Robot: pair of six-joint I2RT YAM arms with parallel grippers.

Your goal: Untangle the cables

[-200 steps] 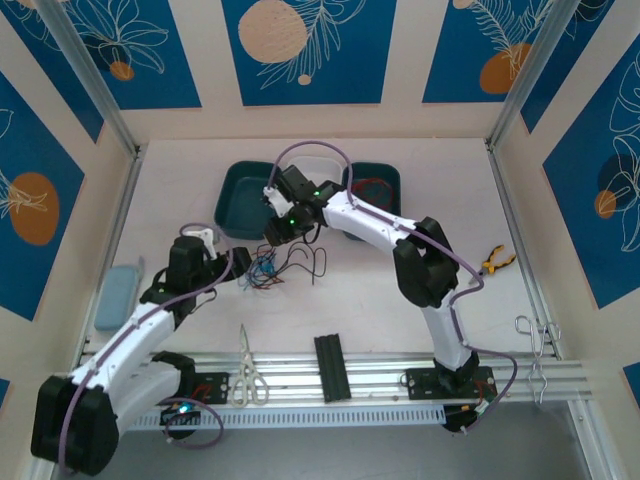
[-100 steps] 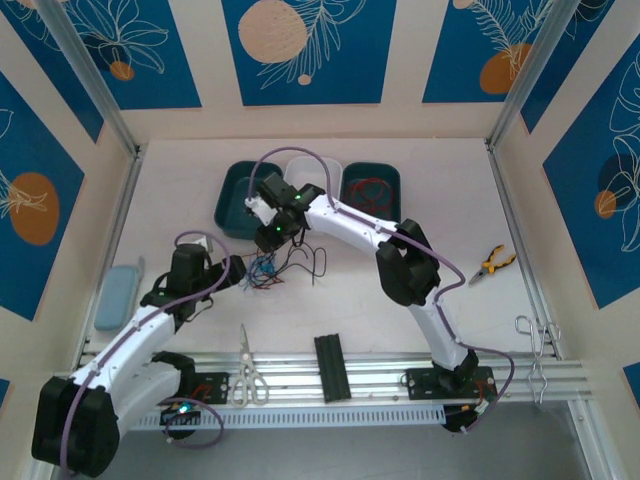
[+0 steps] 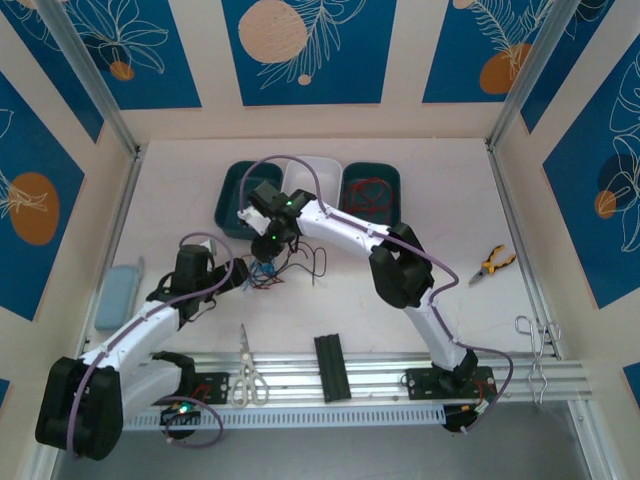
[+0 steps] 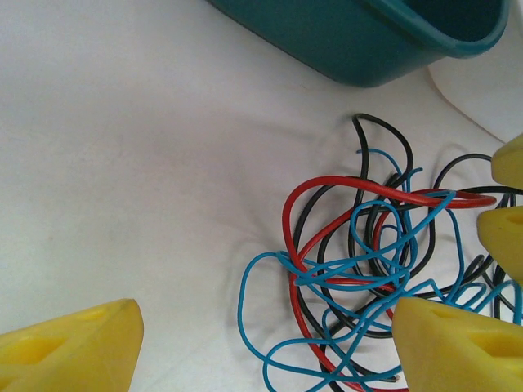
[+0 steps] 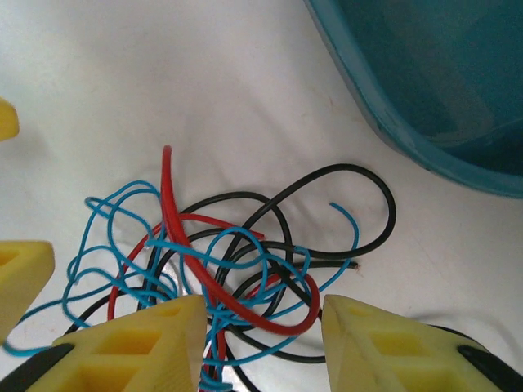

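The cables [image 3: 272, 270] lie as a tangle of red, black and blue wire on the white table, just in front of the left teal tray [image 3: 228, 205]. My left gripper [image 3: 240, 272] is at the tangle's left side and stands open, the blue loops [image 4: 327, 310] lying between its yellow fingers [image 4: 73, 347]. My right gripper [image 3: 266, 242] hangs over the tangle from behind, open, with a red loop [image 5: 270, 314] and blue strands between its fingers [image 5: 392, 347]. More red wire [image 3: 372, 192] lies in the right teal tray.
A white tray [image 3: 318, 172] sits between the two teal ones. Pliers [image 3: 493, 264] lie to the right. Scissors [image 3: 245, 372] and a black block [image 3: 330, 366] rest on the front rail. A pale blue object [image 3: 116, 296] is at the left wall, metal hooks [image 3: 532, 350] at the right.
My right arm has swung left from the trays and come down over the tangle. My left gripper has edged in toward the cables from the left.
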